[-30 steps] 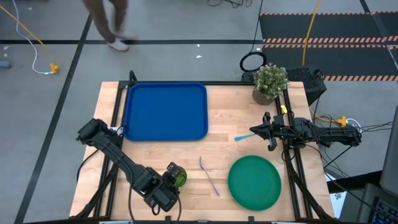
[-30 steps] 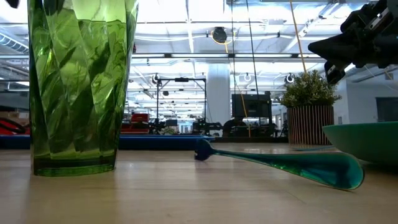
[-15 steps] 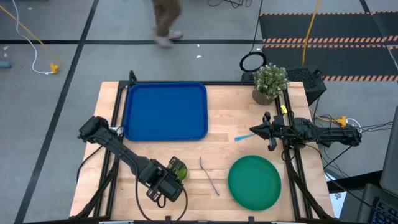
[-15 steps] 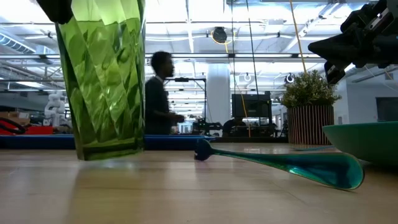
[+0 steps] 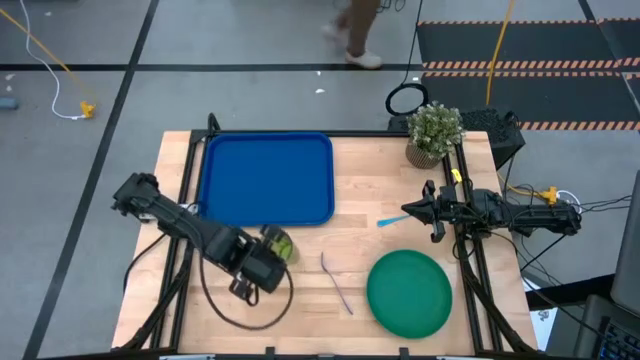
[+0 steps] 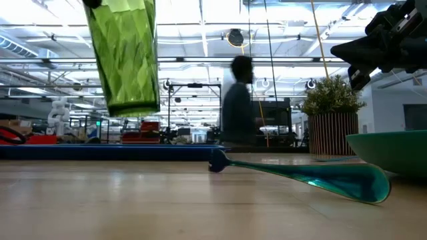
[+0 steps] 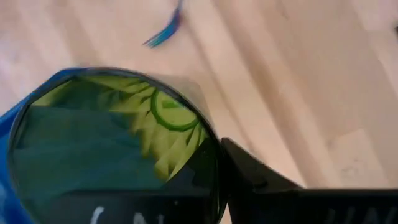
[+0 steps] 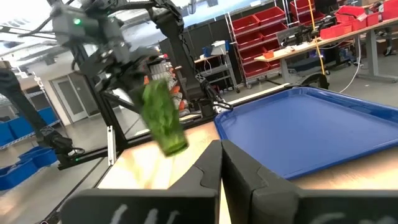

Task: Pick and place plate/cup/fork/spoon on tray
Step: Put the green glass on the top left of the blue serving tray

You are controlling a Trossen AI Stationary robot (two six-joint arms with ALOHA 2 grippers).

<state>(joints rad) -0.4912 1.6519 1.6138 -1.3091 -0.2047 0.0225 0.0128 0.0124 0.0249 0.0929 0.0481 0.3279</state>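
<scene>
Cup (image 5: 277, 243) in grasp: your left gripper (image 5: 268, 252), lower left of centre in the high view, is clenched on the green tumbler and holds it clear of the wood, tilted, as the low view shows by the gap under its base. It hangs just below the lower right corner of the tray (image 5: 266, 180), not yet over it. The tray holds nothing, so judge the task as barely begun: first item lifted, none placed. Left for you: the fork (image 5: 337, 283) lying at lower centre, the plate (image 5: 408, 292) at lower right, the spoon (image 5: 390, 220) right of centre. Your right gripper (image 5: 410, 210) is closed on nothing and waits just beside the spoon at mid right.
</scene>
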